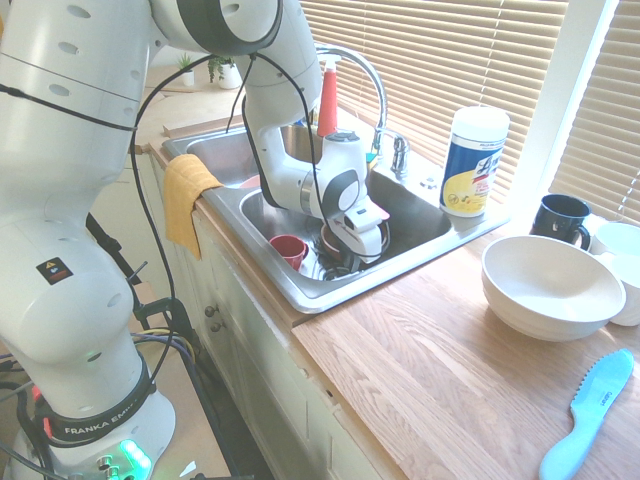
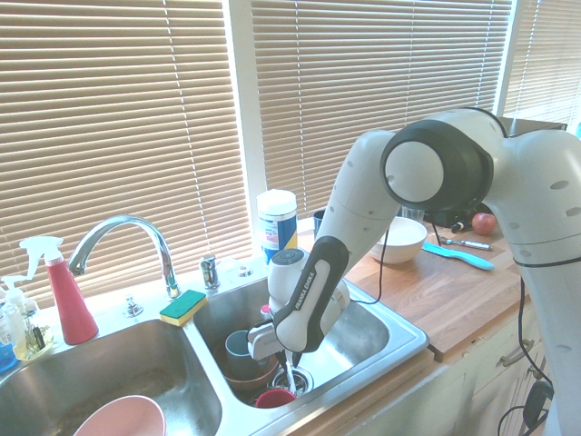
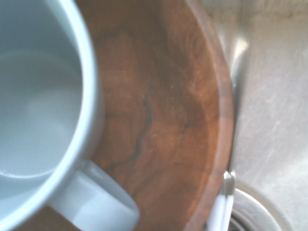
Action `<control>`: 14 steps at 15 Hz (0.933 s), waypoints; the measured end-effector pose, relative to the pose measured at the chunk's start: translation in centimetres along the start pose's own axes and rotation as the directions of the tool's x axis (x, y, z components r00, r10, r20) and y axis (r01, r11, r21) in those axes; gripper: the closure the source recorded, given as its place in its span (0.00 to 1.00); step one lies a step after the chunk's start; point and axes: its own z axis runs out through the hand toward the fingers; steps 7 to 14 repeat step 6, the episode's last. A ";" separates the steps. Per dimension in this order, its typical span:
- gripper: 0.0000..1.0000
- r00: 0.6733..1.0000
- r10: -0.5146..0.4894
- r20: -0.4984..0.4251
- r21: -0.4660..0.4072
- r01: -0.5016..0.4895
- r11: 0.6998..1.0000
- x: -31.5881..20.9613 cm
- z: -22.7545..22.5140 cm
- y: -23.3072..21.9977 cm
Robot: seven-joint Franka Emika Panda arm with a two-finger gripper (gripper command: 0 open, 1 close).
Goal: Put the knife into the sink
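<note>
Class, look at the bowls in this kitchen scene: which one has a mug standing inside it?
The brown wooden bowl in the sink beneath the gripper; a pale blue mug sits in it. The white bowl on the counter and the pink bowl in the other basin hold none.

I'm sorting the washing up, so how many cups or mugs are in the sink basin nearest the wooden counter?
2. A red cup stands near the front wall of the sink, and a pale blue mug sits inside the wooden bowl. Part of that basin is hidden, so there may be more.
</note>
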 end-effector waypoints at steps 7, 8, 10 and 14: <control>0.00 0.999 -0.032 -0.028 0.019 0.033 0.999 1.6 -9.9 -0.7; 0.00 0.999 -0.032 -0.028 0.019 0.033 0.999 1.6 -9.9 -0.7; 0.00 0.999 -0.032 -0.028 0.019 0.033 0.999 1.6 -9.9 -0.7; 0.00 0.999 -0.032 -0.028 0.019 0.033 0.999 1.6 -9.9 -0.7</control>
